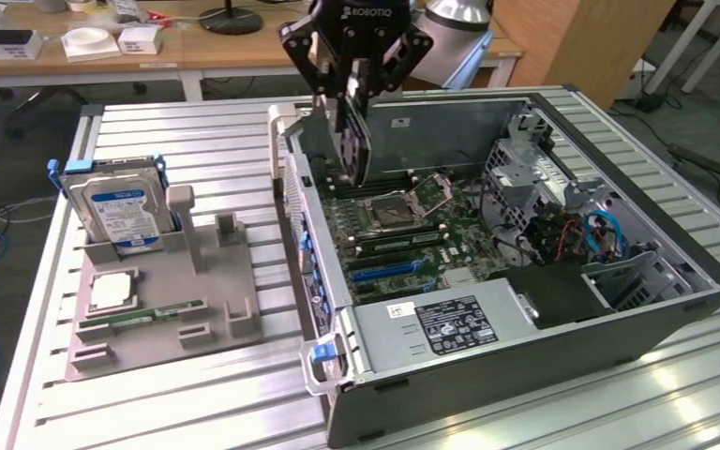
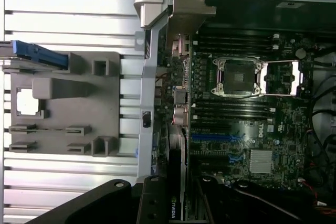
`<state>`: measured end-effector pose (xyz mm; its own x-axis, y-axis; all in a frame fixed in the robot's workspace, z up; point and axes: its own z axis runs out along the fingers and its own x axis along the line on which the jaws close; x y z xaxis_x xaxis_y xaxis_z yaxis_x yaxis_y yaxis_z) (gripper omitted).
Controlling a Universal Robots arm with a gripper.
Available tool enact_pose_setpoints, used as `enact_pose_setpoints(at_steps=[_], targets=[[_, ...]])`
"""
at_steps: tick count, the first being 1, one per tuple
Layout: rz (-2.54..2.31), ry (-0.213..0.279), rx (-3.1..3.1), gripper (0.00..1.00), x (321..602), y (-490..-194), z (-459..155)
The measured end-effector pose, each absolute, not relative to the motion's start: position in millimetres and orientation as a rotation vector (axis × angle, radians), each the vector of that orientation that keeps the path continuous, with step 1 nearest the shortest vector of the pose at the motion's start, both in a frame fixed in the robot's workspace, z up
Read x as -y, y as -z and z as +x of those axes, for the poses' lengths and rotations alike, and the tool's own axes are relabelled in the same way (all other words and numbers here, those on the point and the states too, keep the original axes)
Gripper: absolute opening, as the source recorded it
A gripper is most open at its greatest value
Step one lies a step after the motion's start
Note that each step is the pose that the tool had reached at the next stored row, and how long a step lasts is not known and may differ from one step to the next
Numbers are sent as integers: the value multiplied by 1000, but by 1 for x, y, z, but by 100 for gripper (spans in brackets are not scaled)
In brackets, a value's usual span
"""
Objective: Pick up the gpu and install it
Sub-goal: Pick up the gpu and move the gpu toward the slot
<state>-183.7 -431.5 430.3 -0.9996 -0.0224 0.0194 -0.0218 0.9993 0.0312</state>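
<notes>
Hand (image 1: 357, 84) clenched on gpu (image 1: 350, 141), held upright over open computer case (image 1: 523, 375), motherboard (image 1: 416, 220) inside, hard drive (image 1: 116, 206) standing in grey holder (image 1: 217, 281)

gripper (image 1: 357, 89) top cropped, gpu (image 1: 352, 145) upper edge covered

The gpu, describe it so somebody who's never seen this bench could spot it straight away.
Find the open computer case on the slatted metal table. Over its motherboard hangs the black gripper, shut on the gpu: a thin dark card held upright on edge. Unlike the blue-labelled hard drive and the slim memory stick in the grey tray, it is in the air.
</notes>
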Motion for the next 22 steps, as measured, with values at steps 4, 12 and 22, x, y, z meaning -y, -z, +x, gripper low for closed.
enact_pose_setpoints(at_steps=[4, 12, 22], targets=[[34, 48, 3121, 26, 432, -430, -175], [35, 48, 3121, 26, 432, -430, -158], [34, 48, 3121, 26, 432, -430, -138]])
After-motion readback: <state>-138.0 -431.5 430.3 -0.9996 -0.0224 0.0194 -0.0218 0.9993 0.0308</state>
